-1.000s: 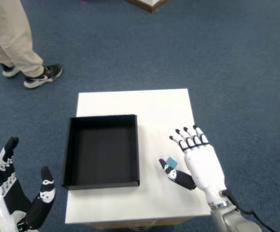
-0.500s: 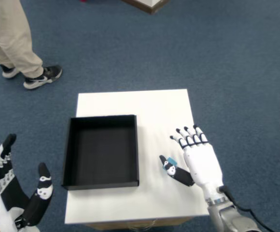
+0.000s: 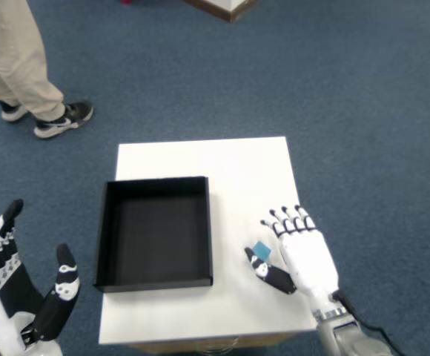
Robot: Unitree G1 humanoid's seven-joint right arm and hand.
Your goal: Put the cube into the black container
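Observation:
A small blue cube [image 3: 261, 250] lies on the white table [image 3: 230, 163], right of the black container [image 3: 210, 222], which is an empty shallow tray. My right hand [image 3: 302, 253] rests flat over the table just right of the cube, fingers [image 3: 285, 219] stretched forward and apart. Its thumb [image 3: 268, 271] reaches left below the cube, the tip close beside it. Nothing is clasped in the hand. I cannot tell whether the thumb touches the cube.
My left hand [image 3: 24, 297] hangs open off the table's near left corner. A person's legs and dark shoes [image 3: 63, 119] stand on the blue carpet at the far left. A wooden furniture corner [image 3: 226, 7] shows at the top.
My right hand has come down slightly toward the table. The cube, partly covered by the thumb half a second ago, shows fully again. The left hand shifted slightly.

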